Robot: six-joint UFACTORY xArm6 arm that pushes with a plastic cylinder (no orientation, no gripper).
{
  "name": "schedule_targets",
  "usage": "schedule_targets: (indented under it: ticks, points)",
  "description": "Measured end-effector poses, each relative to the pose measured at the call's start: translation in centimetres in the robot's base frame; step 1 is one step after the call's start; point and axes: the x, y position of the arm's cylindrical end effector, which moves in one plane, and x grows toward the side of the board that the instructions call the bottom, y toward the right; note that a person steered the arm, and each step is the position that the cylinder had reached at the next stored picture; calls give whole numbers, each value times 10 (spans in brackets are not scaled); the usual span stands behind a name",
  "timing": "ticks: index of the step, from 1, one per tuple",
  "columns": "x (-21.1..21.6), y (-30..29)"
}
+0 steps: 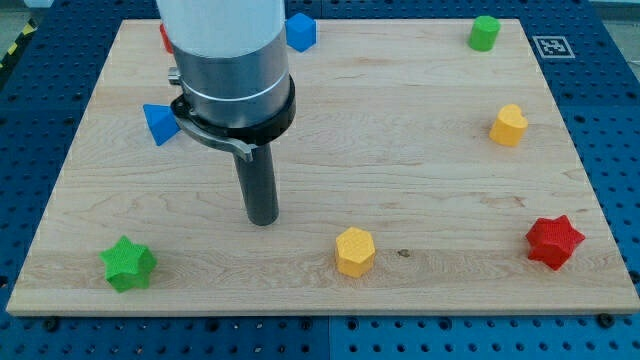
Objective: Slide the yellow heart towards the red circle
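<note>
Tip (263, 220) of the rod rests on bare board left of centre, touching no block; the arm carries no gripper, so nothing is grasped or clamped, only a blunt end able to push.

Nearest items: blue triangular block (158, 124) up and to the view's left, yellow hexagon (355, 250) to the lower right, green star (128, 264) near the bottom left corner. All stand apart from the rod.

Yellow heart (509, 125) sits near the view's right edge, at mid height, well apart from the tip. Red circle (165, 38) is largely hidden behind the arm's housing at the top left; only a red sliver shows, shape not confirmable. Blue block (301, 31) lies at the top, just right of the housing. Green cylinder (484, 32) occupies the top right, red star (554, 242) the lower right.

Assessment: the heart and its target lie almost the full board width apart. No contact has been made; approach and the entire push remain outstanding. The rod would need to reach the heart's right side first.
</note>
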Motion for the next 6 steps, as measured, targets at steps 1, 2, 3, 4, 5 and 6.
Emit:
schedule_targets:
  ticks: [1,2,3,4,5,6]
  points:
    - [-2,0]
    - [-26,1]
    - [-76,17]
    - [-130,51]
    - [-170,100]
    - [-199,160]
